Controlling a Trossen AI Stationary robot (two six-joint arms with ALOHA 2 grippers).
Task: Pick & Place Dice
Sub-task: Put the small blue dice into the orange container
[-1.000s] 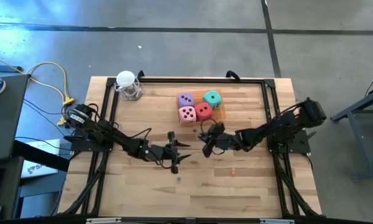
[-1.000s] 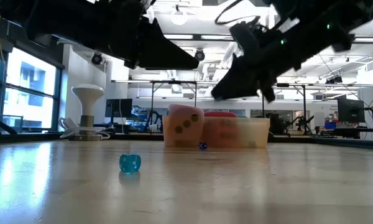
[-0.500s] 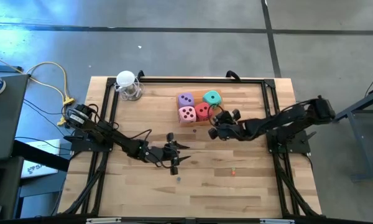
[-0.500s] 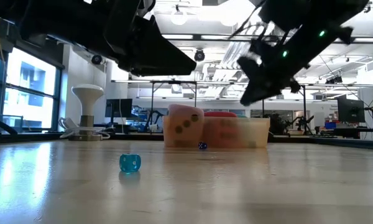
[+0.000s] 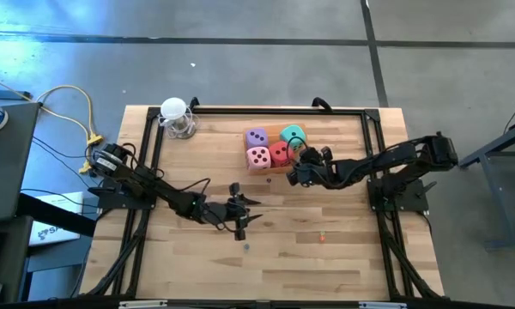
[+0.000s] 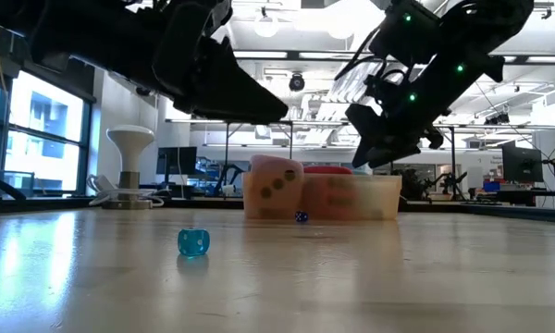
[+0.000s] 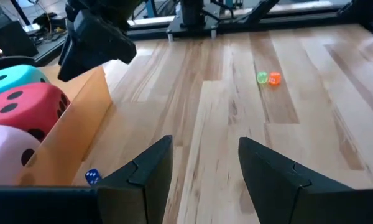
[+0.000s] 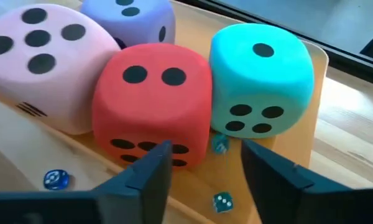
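Note:
Four soft dice sit side by side in a shallow orange tray [image 5: 302, 155] at the table's far middle: purple [image 5: 256, 137], teal [image 5: 293, 135], pink [image 5: 258, 157] and red [image 5: 280, 154]. In the right wrist view the red die [image 8: 152, 99] and the teal die [image 8: 261, 74] stand just ahead of my fingers, with the pink die [image 8: 40, 62] and the purple die [image 8: 127, 15] beside them. My right gripper [image 5: 299, 168] [image 8: 205, 168] hovers open at the tray's near right side, touching nothing. My left gripper [image 5: 245, 215] [image 7: 205, 168] waits open over the table's middle.
Tiny dice lie about: a teal one [image 6: 193, 242] and a blue one [image 6: 301, 217] on the near table, a green and an orange one [image 7: 262, 77], and several around the tray [image 8: 55, 179]. A white stand [image 5: 177, 117] is at the far left. Bare wood lies toward the near edge.
My right gripper has moved from the table's middle toward the far edge and now hangs close to the tray by the red and teal dice. The dice and the left arm have kept still.

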